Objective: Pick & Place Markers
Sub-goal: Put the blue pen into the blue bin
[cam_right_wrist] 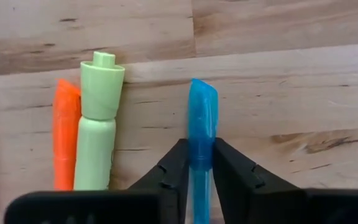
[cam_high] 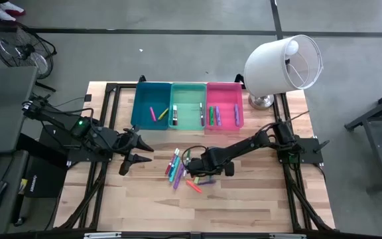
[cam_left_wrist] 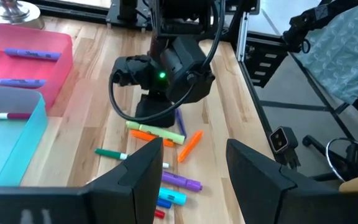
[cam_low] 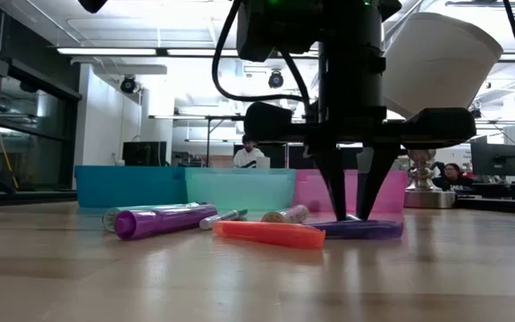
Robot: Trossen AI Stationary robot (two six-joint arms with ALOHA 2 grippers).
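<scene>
Pinching a blue marker (cam_right_wrist: 201,134) on the counter (cam_high: 244,199), right end effector (cam_high: 192,166) sits low amid scattered markers (cam_high: 178,169). Left end effector (cam_high: 141,151) hovers spread, just left of them.

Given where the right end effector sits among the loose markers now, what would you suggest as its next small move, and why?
Probably lift straight up. The right end effector is down at the table with its fingers against both sides of a blue marker, while a green marker and an orange marker lie close beside, so sideways motion could knock them.
</scene>
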